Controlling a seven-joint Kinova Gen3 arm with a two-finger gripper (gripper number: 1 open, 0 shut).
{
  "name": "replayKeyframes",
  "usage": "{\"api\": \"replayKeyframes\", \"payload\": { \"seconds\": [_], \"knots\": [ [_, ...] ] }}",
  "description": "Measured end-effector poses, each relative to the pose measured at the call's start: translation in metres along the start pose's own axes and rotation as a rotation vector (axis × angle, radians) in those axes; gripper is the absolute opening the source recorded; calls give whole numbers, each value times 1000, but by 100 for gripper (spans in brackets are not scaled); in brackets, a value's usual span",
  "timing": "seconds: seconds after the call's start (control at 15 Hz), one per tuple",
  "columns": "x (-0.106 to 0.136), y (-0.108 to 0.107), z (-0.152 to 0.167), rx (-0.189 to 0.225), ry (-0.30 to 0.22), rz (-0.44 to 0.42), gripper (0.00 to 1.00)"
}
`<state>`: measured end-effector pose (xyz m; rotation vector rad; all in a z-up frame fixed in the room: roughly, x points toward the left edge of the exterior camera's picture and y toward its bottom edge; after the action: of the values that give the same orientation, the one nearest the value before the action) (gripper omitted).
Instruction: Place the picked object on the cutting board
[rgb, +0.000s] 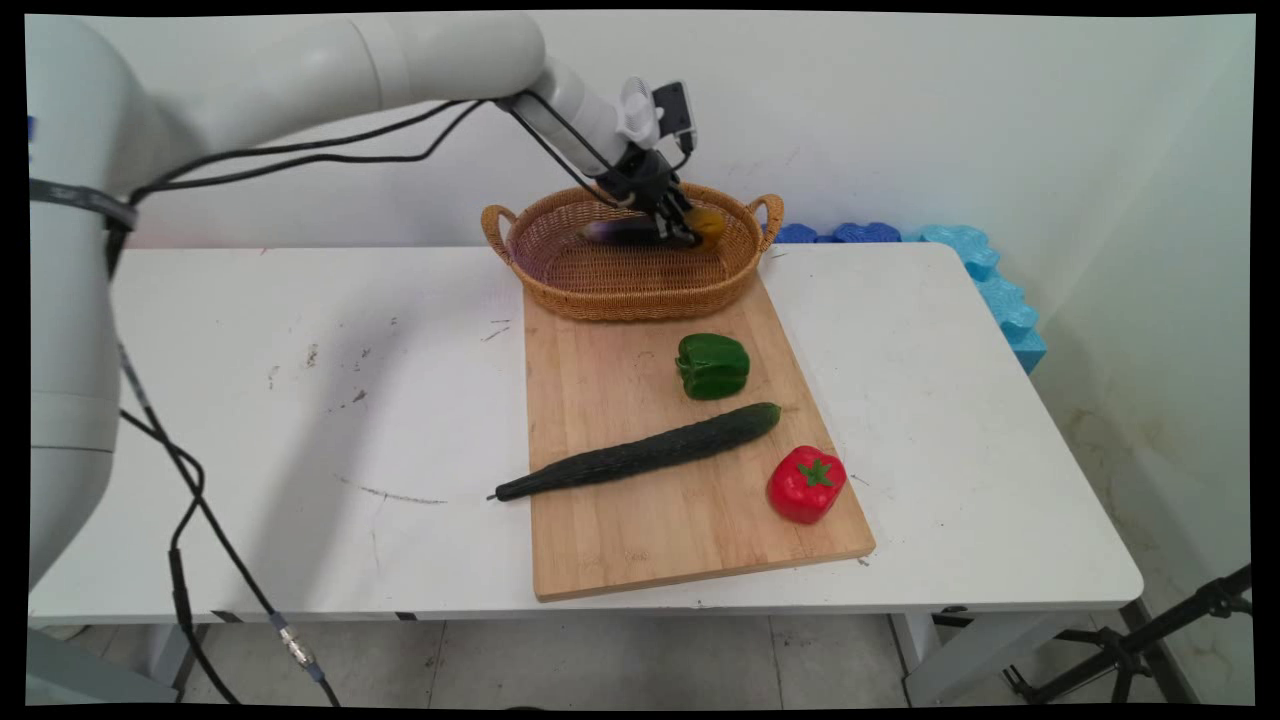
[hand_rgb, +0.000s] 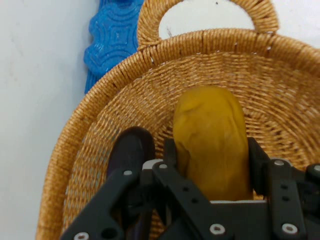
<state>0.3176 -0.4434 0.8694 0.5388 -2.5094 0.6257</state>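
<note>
The gripper (rgb: 685, 228) is down inside the wicker basket (rgb: 560, 285), near the basket's right end. In the hand view its two fingers (hand_rgb: 256, 159) stand on both sides of a yellow vegetable (hand_rgb: 212, 137) and press on its flanks, so the hand is closed on it. The yellow vegetable points away from the hand, toward the basket's wall and the handle behind it. I cannot tell if the vegetable rests on the basket's floor or is lifted a little from it.

Just beside the yellow vegetable, on the left side in the hand view, lies a dark purple vegetable (hand_rgb: 131, 150), also in the basket; the gripper's linkage covers part of it.

The basket stands at the far edge of the table (rgb: 300, 400), touching the far end of a wooden cutting board (rgb: 620, 540). On the board lie a green pepper (rgb: 713, 366) near the basket, a long cucumber (rgb: 640, 453) across the middle with its thin end over the board's left edge, and a red pepper (rgb: 806, 484) near the board's right edge. Blue foam pieces (rgb: 1000, 290) lie by the wall behind the table's far right corner.
</note>
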Motion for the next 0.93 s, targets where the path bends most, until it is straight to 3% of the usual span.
{"api": "replayKeyframes", "payload": {
  "seconds": [0.53,0.93],
  "knots": [
    [-9,32,-86,36,9,-61,0],
    [-19,74,-134,-15,4,-105,0]
  ]
}}
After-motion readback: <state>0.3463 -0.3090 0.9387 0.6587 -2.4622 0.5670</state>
